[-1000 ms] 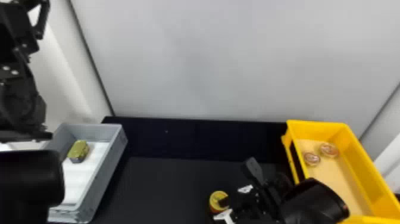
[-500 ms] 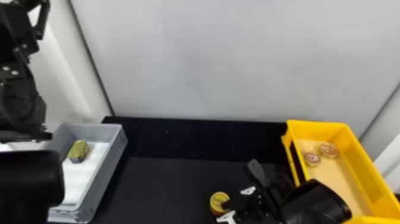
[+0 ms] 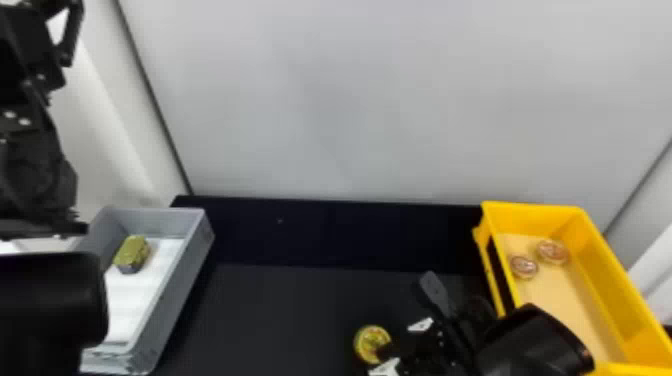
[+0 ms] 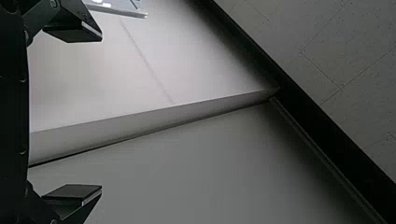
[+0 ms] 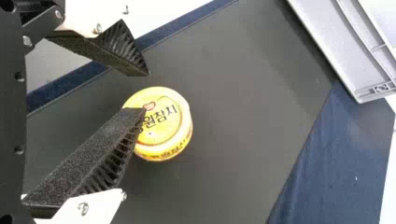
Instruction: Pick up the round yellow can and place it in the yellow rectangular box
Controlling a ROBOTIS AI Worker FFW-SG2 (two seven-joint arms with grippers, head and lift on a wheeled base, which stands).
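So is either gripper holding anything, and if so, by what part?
Nothing is held. The right gripper is open at the round yellow can, without gripping it; the left gripper is open and empty.

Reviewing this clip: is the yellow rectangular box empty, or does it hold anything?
Not empty: the yellow rectangular box holds two round, tin-like items, seen inside near its far end in the head view.

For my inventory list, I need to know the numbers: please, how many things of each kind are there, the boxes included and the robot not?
Yellow rectangular box: 1
Grey box: 1
Round yellow can: 1
Round brownish items: 2
Greenish-yellow block-shaped item: 1
Total: 6
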